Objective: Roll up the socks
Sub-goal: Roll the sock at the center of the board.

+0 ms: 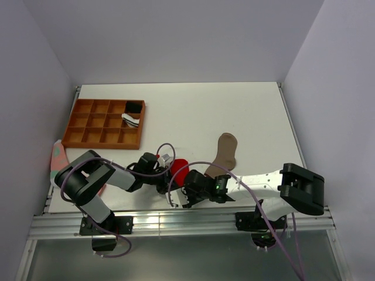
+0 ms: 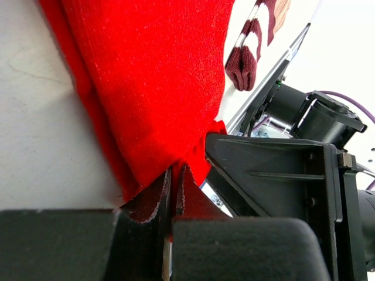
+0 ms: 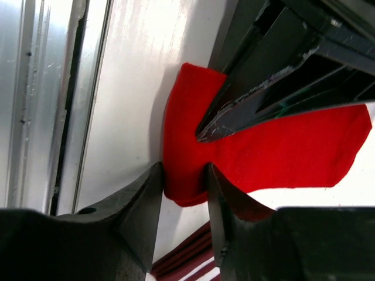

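Pinching the bright red fabric sock (image 2: 146, 76) tight, left claw (image 2: 174, 175) is anchoring; right claw (image 3: 184, 175) is clasping its fold, needing firm squeeze.

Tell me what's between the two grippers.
The red sock, bunched there in the top view; wrist views show the left gripper pinching it, the right gripper straddling a fold.

One red sock (image 1: 179, 168), one tan sock (image 1: 223, 153), one wooden tray (image 1: 101, 144) of twelve compartments (image 1: 96, 122)

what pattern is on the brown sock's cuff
Maroon and white stripes on the cuff; left wrist view.
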Motion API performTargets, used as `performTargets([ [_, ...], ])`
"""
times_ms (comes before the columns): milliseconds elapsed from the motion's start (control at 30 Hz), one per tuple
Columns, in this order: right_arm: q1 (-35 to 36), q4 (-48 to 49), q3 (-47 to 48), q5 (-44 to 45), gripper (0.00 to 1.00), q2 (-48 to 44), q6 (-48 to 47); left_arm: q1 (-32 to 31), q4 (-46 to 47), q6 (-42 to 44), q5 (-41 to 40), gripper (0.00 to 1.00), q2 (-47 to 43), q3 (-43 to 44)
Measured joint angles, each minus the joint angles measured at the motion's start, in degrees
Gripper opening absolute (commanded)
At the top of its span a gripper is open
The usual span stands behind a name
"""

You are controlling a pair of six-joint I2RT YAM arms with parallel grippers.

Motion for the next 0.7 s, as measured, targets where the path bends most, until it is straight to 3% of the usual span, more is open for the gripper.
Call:
performTargets([
  [167,-0.09,-3.26,3.52,-0.13,0.24,2.54,0.46,0.26,1.4,-0.15,0.68,0.13,0.39,-0.42],
  [300,-1.14,-7.06,6.05,-2.84,0.2,3.28,1.09,0.24,2.1,-0.66,0.48,0.21,-0.44,-1.53],
  [367,-2.47,-9.49,7.93,-5.27,0.19,4.24,1.14,0.24,1.68,-1.11,-0.42,0.33,-1.77,-2.27],
  [700,-13.53,-21.9,18.49,-18.95,0.18,11.5,1.51,0.26,-4.13,-1.29,-12.35,0.29,-10.27,-2.78],
])
